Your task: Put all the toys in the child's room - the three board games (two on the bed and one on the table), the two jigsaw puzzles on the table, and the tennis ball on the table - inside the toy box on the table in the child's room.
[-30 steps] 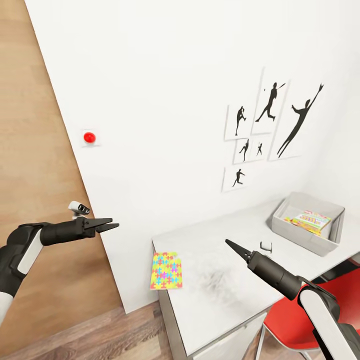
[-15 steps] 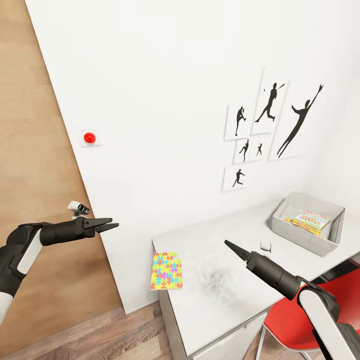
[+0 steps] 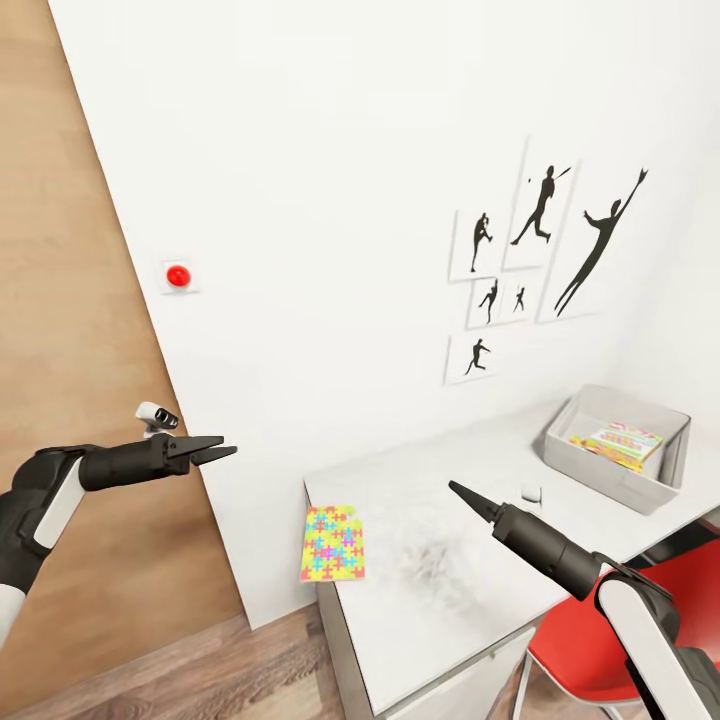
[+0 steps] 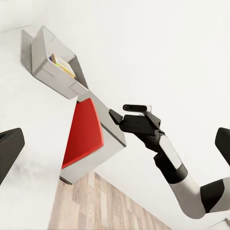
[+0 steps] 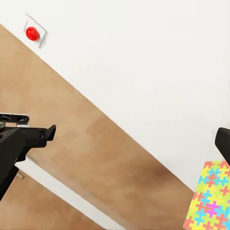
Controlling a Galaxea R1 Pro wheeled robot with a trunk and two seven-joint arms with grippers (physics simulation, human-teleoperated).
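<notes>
One jigsaw puzzle (image 3: 332, 543), a mosaic square, lies at the left end of the table (image 3: 450, 600) and overhangs its edge; the right wrist view catches it too (image 5: 211, 199). At the table's far right stands the grey toy box (image 3: 600, 472), with a colourful board game (image 3: 618, 443) lying inside. My right gripper (image 3: 455, 488) hovers open over the table's middle, between puzzle and box, holding nothing. Left of the table, my left gripper (image 3: 228, 451) hangs open and empty in front of the wall. The tennis ball and the bed are out of view.
A red chair (image 3: 640, 610) is tucked under the table by my right arm. A wooden door (image 3: 80, 300) is at the left, beside a red wall button (image 3: 178, 275). Silhouette prints (image 3: 545, 240) hang above the table. A small pale speck (image 3: 531, 493) near the toy box is part of my right arm's wrist camera.
Both arms are almost still. The small visible part of my right arm's wrist camera has gone from a dark outline to a pale speck.
</notes>
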